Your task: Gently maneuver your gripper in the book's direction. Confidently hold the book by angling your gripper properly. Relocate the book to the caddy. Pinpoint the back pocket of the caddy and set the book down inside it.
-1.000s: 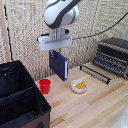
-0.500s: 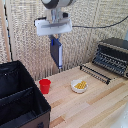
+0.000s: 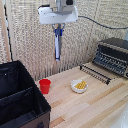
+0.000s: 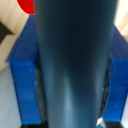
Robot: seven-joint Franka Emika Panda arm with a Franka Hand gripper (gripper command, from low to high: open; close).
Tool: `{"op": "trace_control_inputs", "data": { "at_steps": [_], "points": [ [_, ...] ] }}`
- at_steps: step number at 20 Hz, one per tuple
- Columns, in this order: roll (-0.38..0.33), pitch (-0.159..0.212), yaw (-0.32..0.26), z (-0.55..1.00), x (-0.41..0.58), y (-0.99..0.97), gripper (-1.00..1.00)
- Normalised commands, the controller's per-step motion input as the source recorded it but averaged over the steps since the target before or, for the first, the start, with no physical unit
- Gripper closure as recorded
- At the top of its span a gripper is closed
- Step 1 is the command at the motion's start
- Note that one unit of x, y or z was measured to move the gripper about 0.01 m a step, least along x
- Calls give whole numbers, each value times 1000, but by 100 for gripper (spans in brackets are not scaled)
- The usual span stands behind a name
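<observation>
Well above the table, over toward the toaster oven side of the caddy, the gripper hangs with its fingers clamped on the book, held edge-down, likely so it can drop into a pocket. In the wrist view the book fills the frame, hiding nearly everything below except a sliver of the red cup; the small bowl shows only outside.
</observation>
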Motion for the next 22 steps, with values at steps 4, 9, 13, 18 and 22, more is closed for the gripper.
{"op": "trace_control_inputs", "data": {
  "at_steps": [4,9,13,18,22],
  "points": [
    [2,-24,-277,424,0,315,100],
    [7,-2,-213,368,0,494,100],
    [0,0,-125,369,5,761,100],
    [0,2,-110,277,49,787,100],
    [0,10,-86,236,119,836,100]
  ]
}}
